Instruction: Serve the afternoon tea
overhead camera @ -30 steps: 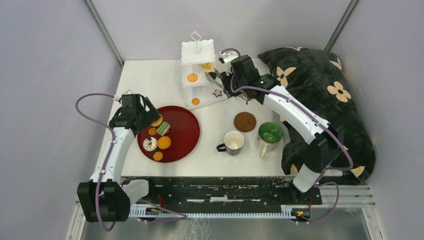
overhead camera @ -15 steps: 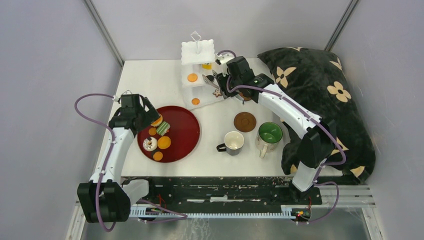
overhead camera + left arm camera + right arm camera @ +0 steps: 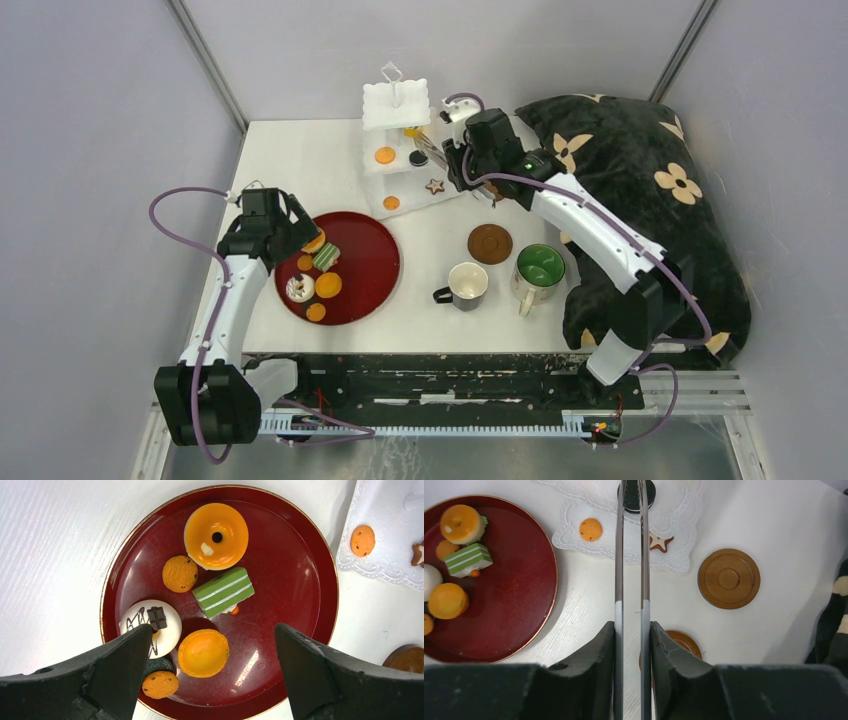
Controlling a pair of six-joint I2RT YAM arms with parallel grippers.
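My right gripper (image 3: pixel 632 630) (image 3: pixel 453 160) is shut on the metal tongs (image 3: pixel 619 570). The tongs reach to a dark round cookie (image 3: pixel 649 490) (image 3: pixel 418 158) on the white three-tier stand (image 3: pixel 395 100); I cannot tell whether their tips still pinch it. An orange disc (image 3: pixel 385 155), an orange cookie (image 3: pixel 590 529) and the star cookie (image 3: pixel 659 541) also lie on the stand. My left gripper (image 3: pixel 212 640) (image 3: pixel 297 232) is open and empty above the dark red tray (image 3: pixel 300 555), which holds the green striped cake (image 3: pixel 223 592), an orange donut (image 3: pixel 216 529), an orange disc (image 3: pixel 203 652) and cookies.
A white mug (image 3: pixel 467 284) and a green mug (image 3: pixel 539 268) stand near the front, behind them a brown coaster (image 3: pixel 490 243). A second coaster (image 3: pixel 681 641) lies under my right gripper. A black flowered cushion (image 3: pixel 640 190) fills the right side.
The right gripper kept the tongs at the stand and rose a little. The dark cookie now shows on the stand's tier. The left arm has not moved.
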